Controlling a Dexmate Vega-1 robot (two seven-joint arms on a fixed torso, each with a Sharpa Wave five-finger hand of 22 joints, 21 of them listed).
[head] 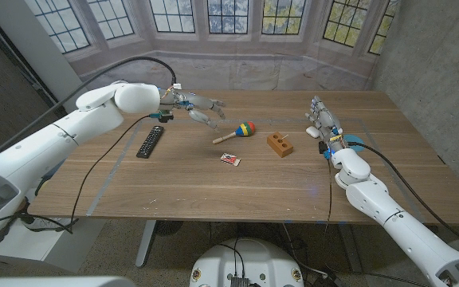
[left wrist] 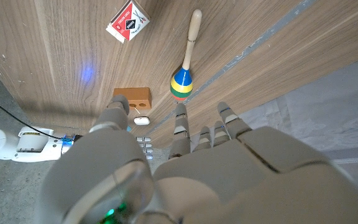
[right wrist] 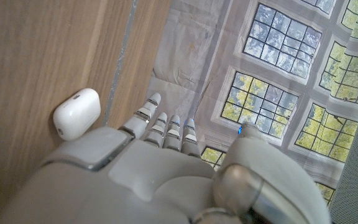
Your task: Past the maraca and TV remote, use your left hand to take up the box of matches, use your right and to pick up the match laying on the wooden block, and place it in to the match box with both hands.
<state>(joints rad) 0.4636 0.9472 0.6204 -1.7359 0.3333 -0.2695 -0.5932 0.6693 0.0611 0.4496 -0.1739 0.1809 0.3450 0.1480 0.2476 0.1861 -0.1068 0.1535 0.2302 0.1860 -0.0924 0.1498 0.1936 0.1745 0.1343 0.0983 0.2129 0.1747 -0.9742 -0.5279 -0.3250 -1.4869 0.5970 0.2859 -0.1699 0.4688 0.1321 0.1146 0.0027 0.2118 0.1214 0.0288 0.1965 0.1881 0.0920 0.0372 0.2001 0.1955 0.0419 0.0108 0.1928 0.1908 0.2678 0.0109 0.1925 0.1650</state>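
The matchbox (head: 229, 159), red and white, lies on the table's middle, in front of the maraca (head: 240, 131). It also shows in the left wrist view as the matchbox (left wrist: 128, 22), beside the maraca (left wrist: 182, 84). My left hand (head: 198, 108) hovers with its fingers spread and nothing in it, between the black TV remote (head: 151, 141) and the maraca, behind both. The wooden block (head: 279, 144) stands right of the matchbox; the match stands in one of its holes. My right hand (head: 320, 118) is held level, fingers pointing to the back, right of the block, holding nothing.
A white earbud case (right wrist: 76, 113) lies on the table by my right hand, and a blue object (head: 354, 143) sits by my right wrist. The wooden block (left wrist: 131, 98) also shows in the left wrist view. Grey tape lines mark the tabletop.
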